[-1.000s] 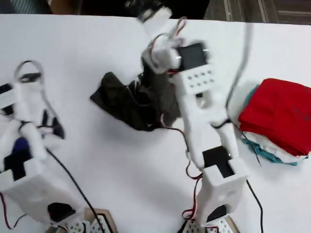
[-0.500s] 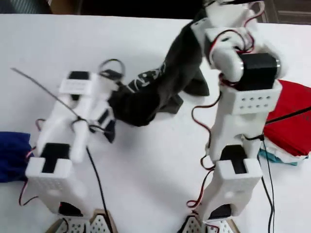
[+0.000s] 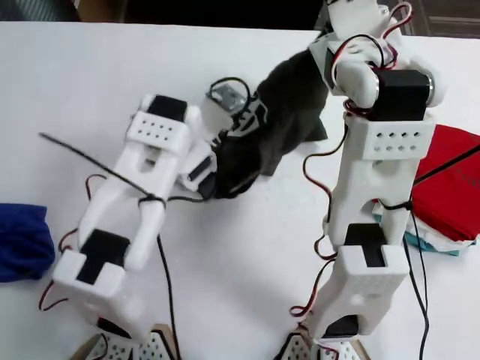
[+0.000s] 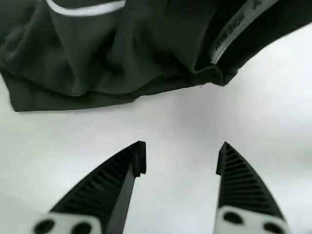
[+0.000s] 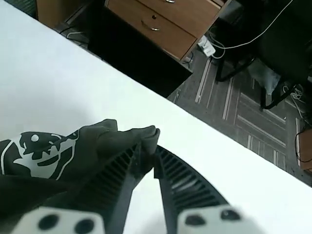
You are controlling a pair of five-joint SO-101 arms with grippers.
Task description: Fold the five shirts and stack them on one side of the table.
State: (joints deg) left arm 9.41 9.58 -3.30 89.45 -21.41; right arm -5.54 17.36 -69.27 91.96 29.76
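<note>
Black shirt [image 3: 270, 124] with white print, crumpled, one end lifted near the far edge of the worktop [image 3: 225, 285], the rest trailing toward its middle. Red shirt [image 3: 450, 180], folded, tops a stack [image 3: 424, 241] at the right edge. Blue shirt [image 3: 22, 240], bunched, at the left edge.

White printed arms [image 3: 375, 172], black servos [image 3: 401, 90], red-black wiring [image 3: 166, 285] (ribbed black fingers [image 4: 119, 187]).

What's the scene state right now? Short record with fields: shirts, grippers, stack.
black shirt: bunched, unfolded, pinched at one end
right gripper: shut on black shirt
left gripper: open over bare table, beside the shirt's hem, not touching it
stack: right side of table, red shirt on top, white and teal edges beneath
blue shirt: bunched at left table edge
</note>
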